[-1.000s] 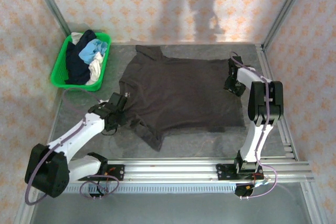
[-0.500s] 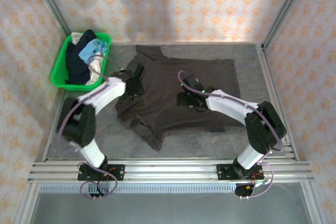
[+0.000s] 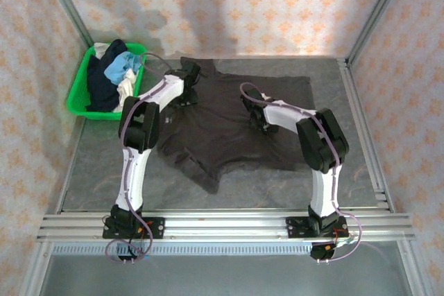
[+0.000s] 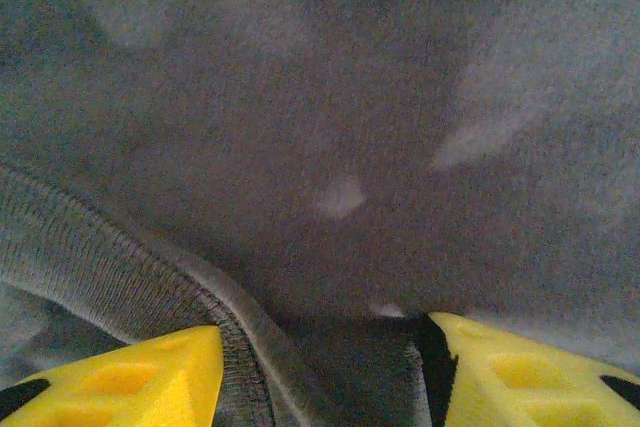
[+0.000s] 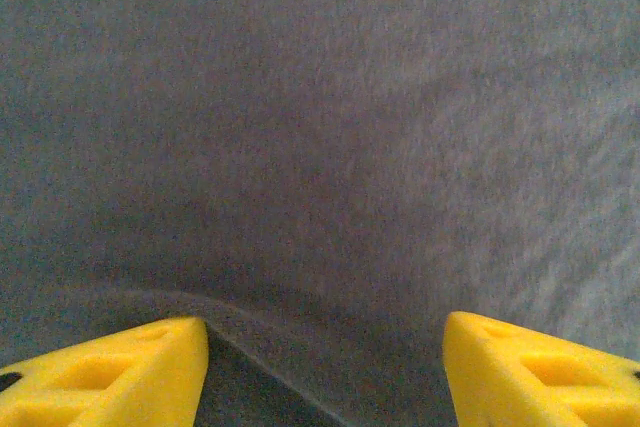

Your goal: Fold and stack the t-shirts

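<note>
The large dark brown-grey t-shirt [image 3: 229,129] lies spread flat on the table. My left gripper [image 3: 189,89] is down at its collar on the far left side. In the left wrist view the yellow fingers [image 4: 120,377] stand apart with the ribbed collar [image 4: 110,267] and a fold of cloth between them. My right gripper [image 3: 255,117] rests on the middle of the shirt. Its jaws [image 5: 325,362] are open over the cloth, with a low fold edge [image 5: 240,322] by the left finger. Navy [image 3: 100,86], light blue [image 3: 119,67] and cream [image 3: 126,92] t-shirts lie bunched in the basket.
The green plastic basket [image 3: 78,100] stands at the far left corner of the grey table [image 3: 104,164]. Metal frame posts and patterned walls close in the sides and back. A rail [image 3: 229,223] runs along the near edge.
The left arm has swung from the shirt's near left side up to the collar. The right arm has come from the shirt's right edge in to its middle. The shirt lies much as before.
</note>
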Motion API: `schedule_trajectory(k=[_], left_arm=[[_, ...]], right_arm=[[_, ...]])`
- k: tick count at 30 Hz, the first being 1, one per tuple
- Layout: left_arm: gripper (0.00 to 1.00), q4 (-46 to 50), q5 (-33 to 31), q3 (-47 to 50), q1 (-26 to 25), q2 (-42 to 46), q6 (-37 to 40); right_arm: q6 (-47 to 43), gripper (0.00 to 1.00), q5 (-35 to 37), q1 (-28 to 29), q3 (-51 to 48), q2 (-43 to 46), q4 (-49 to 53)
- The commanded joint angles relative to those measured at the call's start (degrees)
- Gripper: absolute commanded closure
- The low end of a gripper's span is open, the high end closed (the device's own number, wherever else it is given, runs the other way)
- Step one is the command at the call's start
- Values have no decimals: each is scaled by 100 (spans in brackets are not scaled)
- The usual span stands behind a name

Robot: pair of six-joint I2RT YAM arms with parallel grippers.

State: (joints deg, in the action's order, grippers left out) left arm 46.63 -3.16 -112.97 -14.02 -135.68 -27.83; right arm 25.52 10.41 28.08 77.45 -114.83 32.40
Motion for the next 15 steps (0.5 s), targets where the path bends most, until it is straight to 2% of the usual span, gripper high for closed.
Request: schedule_trajectory(k=[1,7,11,13,15], left_arm=[[45,687,-219,-710,93,-488,199],[44,707,-117,-1134,185,-588,335],[39,723,18,-856,182,-134,412],[33,504,192,-450,182,178,450],[33,331,341,-126,185,397,487]], right_arm=[[-55,36,314,-176,434,-474,342],[-278,37,474,-237,800,-484,243],[-605,32,543,325,301,634,-41],[-990,28,168,743,-174,1275,-559],[-1179,26,-764,1131,-669,1745,-1245]])
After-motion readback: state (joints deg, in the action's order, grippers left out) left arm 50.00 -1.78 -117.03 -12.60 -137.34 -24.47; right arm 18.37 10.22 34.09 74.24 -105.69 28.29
